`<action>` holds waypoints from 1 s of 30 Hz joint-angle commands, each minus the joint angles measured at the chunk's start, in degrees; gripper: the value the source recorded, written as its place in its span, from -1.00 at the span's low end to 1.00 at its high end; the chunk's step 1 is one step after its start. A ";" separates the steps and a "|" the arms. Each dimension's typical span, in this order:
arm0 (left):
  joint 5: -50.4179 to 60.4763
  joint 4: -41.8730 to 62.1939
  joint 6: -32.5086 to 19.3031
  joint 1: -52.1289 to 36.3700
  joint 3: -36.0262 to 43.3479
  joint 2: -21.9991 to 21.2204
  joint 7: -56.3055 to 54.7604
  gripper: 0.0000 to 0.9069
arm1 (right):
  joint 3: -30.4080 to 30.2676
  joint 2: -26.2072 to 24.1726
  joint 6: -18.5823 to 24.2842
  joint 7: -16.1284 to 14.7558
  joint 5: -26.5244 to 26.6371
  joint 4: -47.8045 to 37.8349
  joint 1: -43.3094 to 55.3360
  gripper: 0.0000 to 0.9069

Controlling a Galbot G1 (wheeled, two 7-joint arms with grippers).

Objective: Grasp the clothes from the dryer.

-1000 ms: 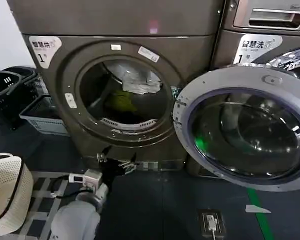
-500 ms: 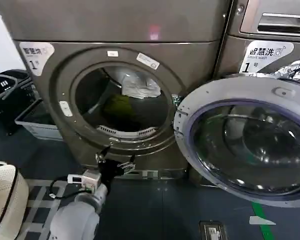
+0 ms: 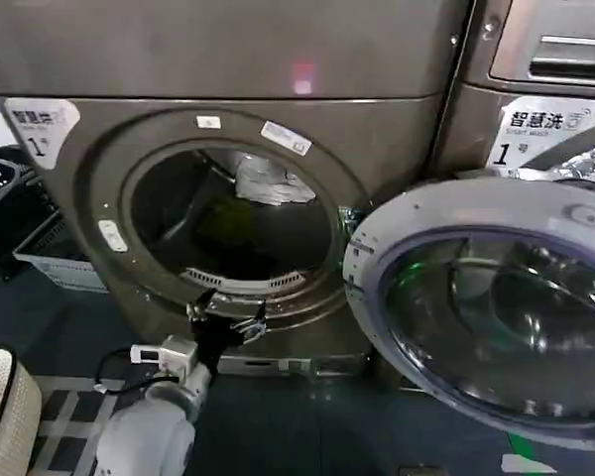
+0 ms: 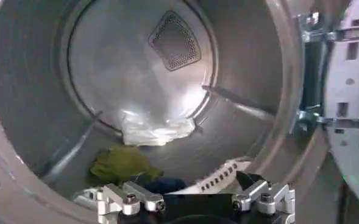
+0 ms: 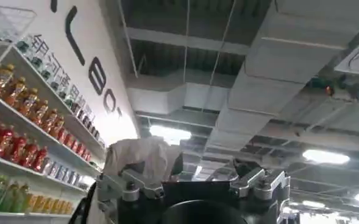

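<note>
- Dryer (image 3: 99, 129): front-loader, round port, door (image 3: 496, 297) swung fully aside to the robot's right; the way in is clear.
- Clothes, item one: lime-green piece (image 4: 119, 163), crumpled low on the drum floor, nearer the port.
- Clothes, item two: white piece (image 4: 155, 129), lying just behind the green one against the drum's back wall (the two look near each other, not touching).
- Left pincer (image 3: 226, 319): fingers spread, empty, poised at the lower lip of the port, just outside the drum.
- Right pincer (image 5: 194, 182): raised towards the ceiling, away from the work, a pale cloth (image 5: 136, 159) over one finger; whether it is gripped I cannot tell.
- Step in hand (a judgement): reach in for the green piece first.
- Method: lift over the lip, keep the fingers wide, descend onto the highest fold, then close; avoid scraping the drum's ribs or catching the lint grille at the lip.
</note>
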 commanded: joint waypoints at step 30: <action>1.82 18.00 0.80 -15.46 -1.78 -1.04 -3.00 1.00 | -1.55 -0.22 0.86 0.07 -0.18 0.72 0.39 1.00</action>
